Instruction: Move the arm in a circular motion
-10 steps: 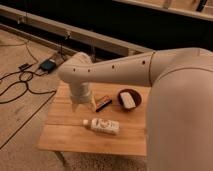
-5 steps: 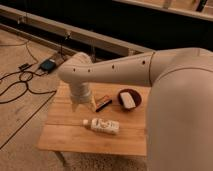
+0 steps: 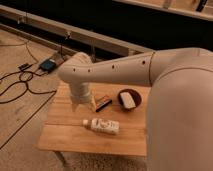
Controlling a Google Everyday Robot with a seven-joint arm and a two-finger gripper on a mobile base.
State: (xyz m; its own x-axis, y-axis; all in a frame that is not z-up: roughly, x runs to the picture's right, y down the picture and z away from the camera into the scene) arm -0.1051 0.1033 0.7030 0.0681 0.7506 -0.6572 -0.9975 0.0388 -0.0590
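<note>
One arm bends over table | claw beneath its elbow | grip: cannot tell

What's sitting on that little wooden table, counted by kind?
Bottles: 1, a white bottle lying on its side
Bowls: 1, a dark bowl
Bars: 1, a small dark bar
Unidentified: 1, a white item in the bowl
Total: 4
The arm's jaws hang well above the table, just left of the bar.

The arm in a sharp elbow bend, its pincer directly beneath, nose downward.
</note>
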